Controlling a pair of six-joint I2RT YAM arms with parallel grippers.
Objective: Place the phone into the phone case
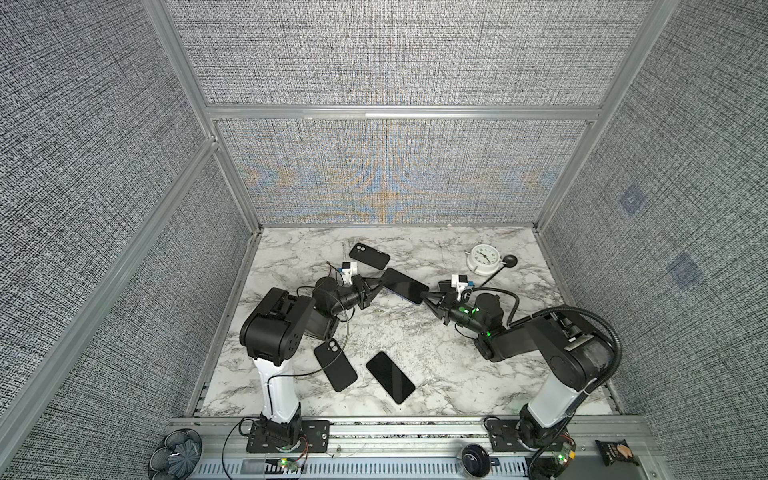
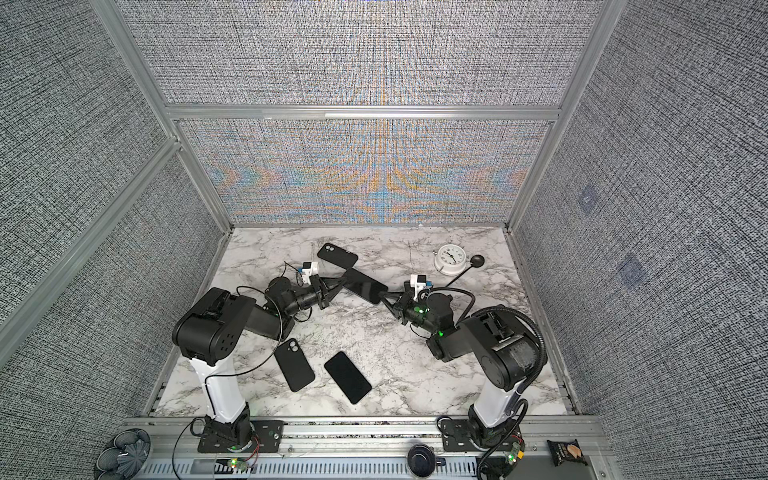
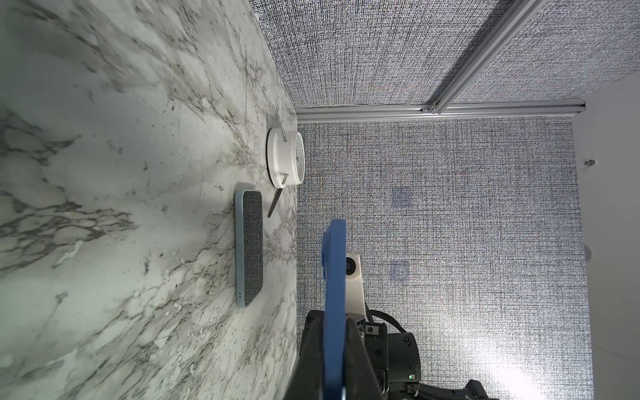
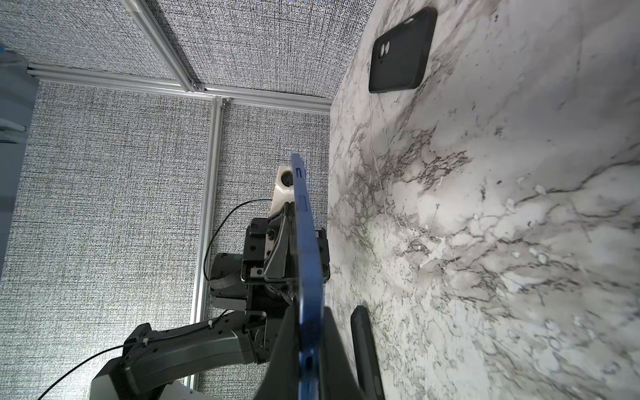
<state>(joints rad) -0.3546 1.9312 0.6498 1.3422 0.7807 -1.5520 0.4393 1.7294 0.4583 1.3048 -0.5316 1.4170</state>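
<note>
A blue-edged phone [image 1: 405, 286] with a dark screen hangs above the middle of the marble table [image 1: 415, 332], held at both ends. My left gripper [image 1: 379, 284] is shut on its left end, seen in the left wrist view as a blue edge [image 3: 334, 270] between the fingers [image 3: 356, 349]. My right gripper [image 1: 424, 296] is shut on its right end, with the blue edge [image 4: 306, 249] clamped in the right wrist view. One black phone case [image 1: 369, 255] lies camera hole up just behind the phone. A second black case [image 1: 335, 365] lies at the front left.
Another dark phone [image 1: 390, 377] lies screen up at the front centre. A white clock [image 1: 482, 259] and a black-headed stick [image 1: 510, 261] stand at the back right. A light-blue phone [image 3: 248, 247] rests on the table near the clock. Fabric walls enclose three sides.
</note>
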